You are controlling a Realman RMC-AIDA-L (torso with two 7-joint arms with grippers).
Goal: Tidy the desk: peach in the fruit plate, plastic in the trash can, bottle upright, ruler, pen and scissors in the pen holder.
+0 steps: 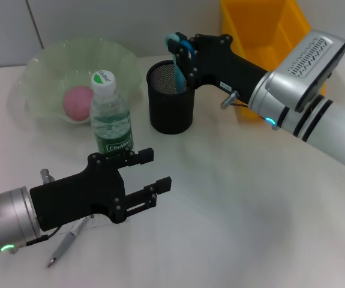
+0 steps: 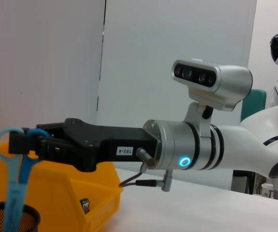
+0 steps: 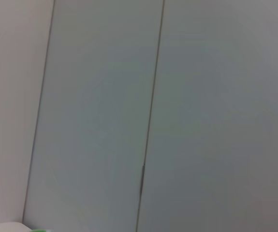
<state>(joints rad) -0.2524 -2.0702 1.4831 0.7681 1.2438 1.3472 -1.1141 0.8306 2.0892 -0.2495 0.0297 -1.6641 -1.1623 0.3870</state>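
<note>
The right gripper (image 1: pixel 181 51) reaches in from the right and hangs over the black mesh pen holder (image 1: pixel 171 99), its fingers clamped on the blue-handled scissors (image 1: pixel 178 60). The scissors stand nearly upright, handles up at the gripper and blades down inside the holder's mouth. The left wrist view shows the same thing from the side: the scissors (image 2: pixel 14 179) hang from the right gripper (image 2: pixel 25 142) with their lower end inside the pen holder (image 2: pixel 13 217), and the yellow bin (image 2: pixel 76 193) stands just behind.

The left gripper (image 1: pixel 151 174) hovers well above the middle of the white surface (image 1: pixel 250 228), its fingers apart and holding nothing. A pen (image 1: pixel 67 243) lies on the surface just below and behind that gripper, partly hidden by the arm.

The water bottle (image 1: pixel 109 117) stands upright, with a white cap, between the left gripper and the pale green fruit plate (image 1: pixel 52 66). The pink peach (image 1: pixel 78 102) lies in the plate. The yellow bin (image 1: pixel 262 30) sits at the back right, behind the right arm.

The right wrist view shows only a plain wall.
</note>
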